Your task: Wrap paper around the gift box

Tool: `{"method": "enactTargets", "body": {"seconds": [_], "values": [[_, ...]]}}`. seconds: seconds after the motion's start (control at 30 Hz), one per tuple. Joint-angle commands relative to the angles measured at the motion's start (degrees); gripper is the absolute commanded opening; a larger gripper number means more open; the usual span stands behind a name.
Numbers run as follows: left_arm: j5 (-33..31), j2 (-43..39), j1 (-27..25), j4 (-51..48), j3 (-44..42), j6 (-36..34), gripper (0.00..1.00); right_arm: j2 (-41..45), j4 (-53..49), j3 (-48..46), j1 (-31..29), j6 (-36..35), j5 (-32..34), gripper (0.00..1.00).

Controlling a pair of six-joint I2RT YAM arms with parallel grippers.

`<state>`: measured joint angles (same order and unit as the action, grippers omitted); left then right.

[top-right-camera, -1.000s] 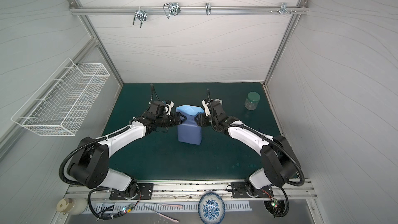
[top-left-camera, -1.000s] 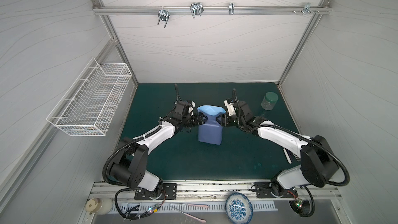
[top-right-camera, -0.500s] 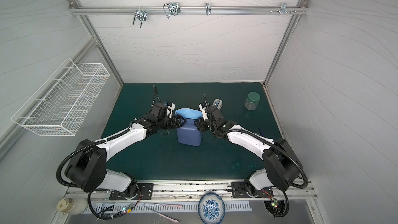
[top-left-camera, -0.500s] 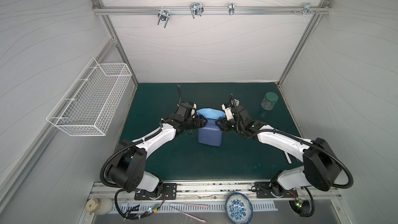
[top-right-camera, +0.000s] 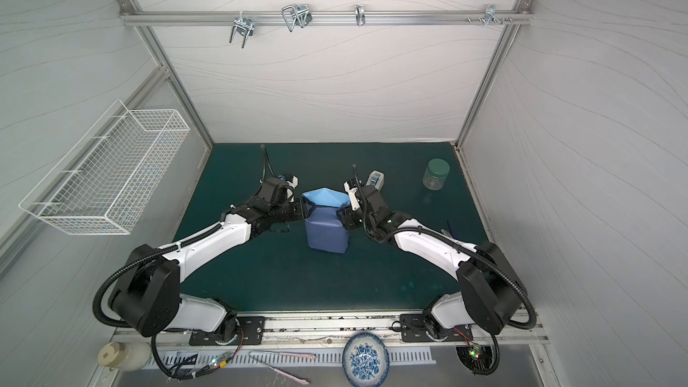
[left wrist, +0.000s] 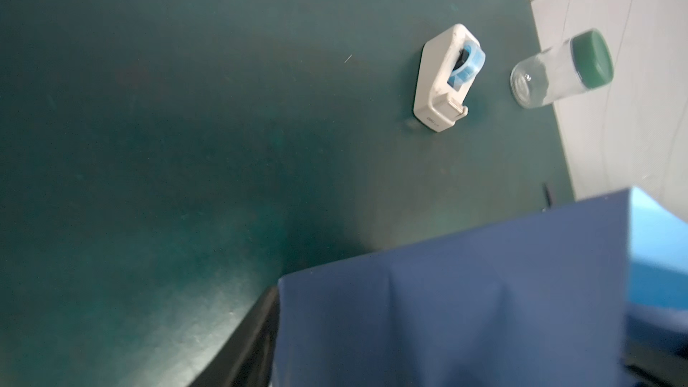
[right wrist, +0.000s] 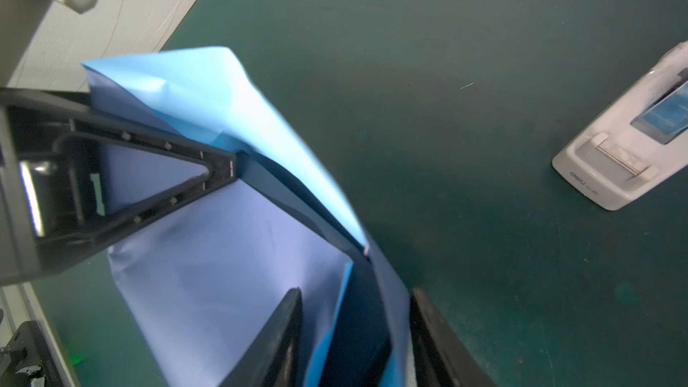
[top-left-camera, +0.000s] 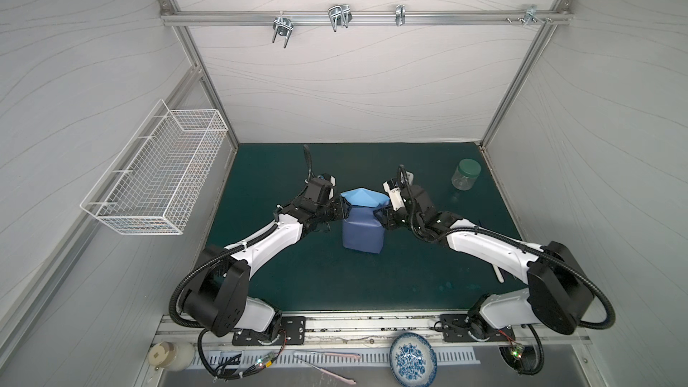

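Top views: paper point(top-left-camera: 363, 234) indigo outside; flap sky-blue.

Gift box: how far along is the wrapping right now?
Done: the paper already covers the top and near sides of the gift box. In hand: the left gripper and right gripper flank the far end, at its side folds; a firm pinch can't be confirmed. Left: the light-blue flap stands open there, and the tape dispenser sits untouched behind.
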<state>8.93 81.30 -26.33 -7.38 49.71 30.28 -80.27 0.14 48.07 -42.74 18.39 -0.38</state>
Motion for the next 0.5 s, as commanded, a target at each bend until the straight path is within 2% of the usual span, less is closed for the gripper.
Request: {"method": "enactTargets", "body": {"seconds": [0.0,0.1,0.27,0.47], "values": [[-2.9,1.5,0.2,-2.7,1.2,-2.0,0.42,-0.6,-6.6,0.1,-1.0,-1.4,2.9,0.46],[-3.0,2.2,-0.7,-2.6,1.1,-2.2,0.32,-1.4,-10.9,2.8,-2.3,-0.7,8.0,0.44],[-8.3,1.3,-3.1,-4.2,1.2,-3.4,0.27,-1.9,-17.0,7.3,-5.3,0.5,18.0,0.43],[-15.5,0.3,-5.4,-6.6,1.9,-2.8,0.21,-4.6,-20.0,10.6,-8.1,1.1,23.8,0.29]]}}
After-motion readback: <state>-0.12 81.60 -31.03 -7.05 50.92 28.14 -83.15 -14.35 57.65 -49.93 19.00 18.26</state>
